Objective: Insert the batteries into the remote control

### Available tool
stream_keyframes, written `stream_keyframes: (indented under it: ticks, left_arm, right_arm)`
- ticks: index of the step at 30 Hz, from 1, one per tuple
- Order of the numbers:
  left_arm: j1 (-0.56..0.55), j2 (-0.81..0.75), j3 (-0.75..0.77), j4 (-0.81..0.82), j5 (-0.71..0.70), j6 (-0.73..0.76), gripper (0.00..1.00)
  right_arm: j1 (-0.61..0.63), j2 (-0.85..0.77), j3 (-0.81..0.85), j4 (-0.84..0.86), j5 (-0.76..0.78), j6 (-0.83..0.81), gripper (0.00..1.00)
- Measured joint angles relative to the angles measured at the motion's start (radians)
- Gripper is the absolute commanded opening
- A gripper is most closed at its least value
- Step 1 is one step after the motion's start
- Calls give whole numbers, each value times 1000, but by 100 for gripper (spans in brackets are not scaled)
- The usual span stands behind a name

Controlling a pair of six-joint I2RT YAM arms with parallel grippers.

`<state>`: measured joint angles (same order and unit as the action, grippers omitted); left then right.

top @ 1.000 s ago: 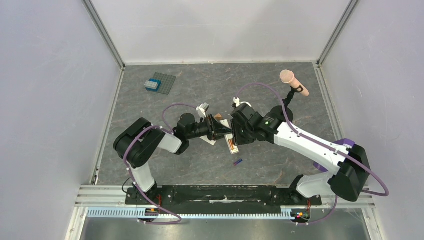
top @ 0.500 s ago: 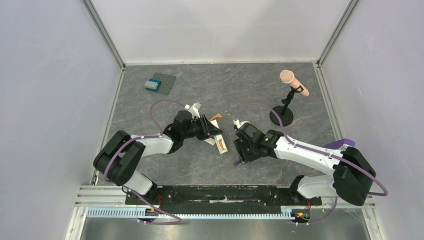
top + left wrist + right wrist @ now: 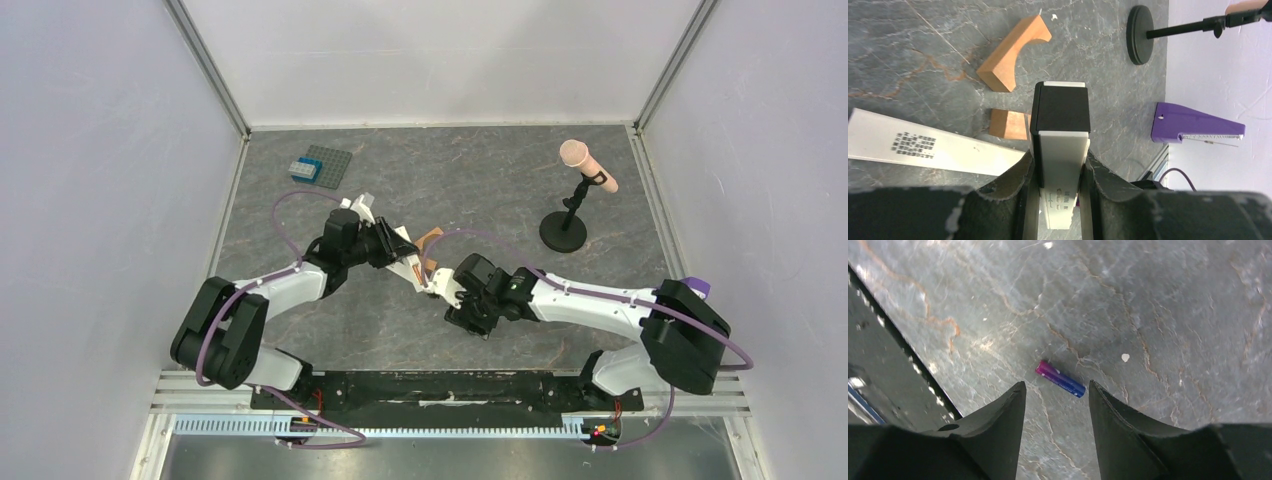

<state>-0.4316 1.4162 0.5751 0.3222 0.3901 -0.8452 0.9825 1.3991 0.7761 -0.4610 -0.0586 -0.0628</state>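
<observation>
Our left gripper (image 3: 1059, 172) grips the cream remote (image 3: 1063, 152) between narrow jaws, with a brown block (image 3: 1013, 57) at its 11 o'clock. Our right gripper (image 3: 1056, 390) hangs with jaws moderately apart, holding nothing. The blue battery (image 3: 1060, 379) lies on the table (image 3: 1158, 315) between them, slanting 10-to-4 o'clock.

I see the table (image 3: 1158, 300) as matt grey stone-look sheet with rusty veins, and the dark blue battery (image 3: 1060, 379) on it has a glossy wrap. The remote control (image 3: 1062, 150) looks like smooth cream-white plastic with a black cap, the curved block (image 3: 1013, 52) plain matt wood, the left fingers (image 3: 1108, 180) dull black, scuffed at the edges.
</observation>
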Motion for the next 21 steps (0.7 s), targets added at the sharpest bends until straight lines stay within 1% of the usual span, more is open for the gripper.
stream_keyframes:
  ticks: [4,7,12,18,21]
  left_arm:
    - [27,0,3,-19,4,3,2]
    - [34,0,3,-30,4,3,2]
    - [40,0,3,-36,5,3,2]
    - [44,0,3,-32,12,2,2]
    - [44,4,3,-21,14,2,2]
  right_arm:
    - [-14,23,25,-48,-72,-171,52]
    - [-34,47,42,-63,-109,-247,51]
    - [-38,78,42,-71,-118,-317,48]
    - [-38,74,-6,-4,-86,-362,46]
    - [-38,74,-17,10,-74,-376,42]
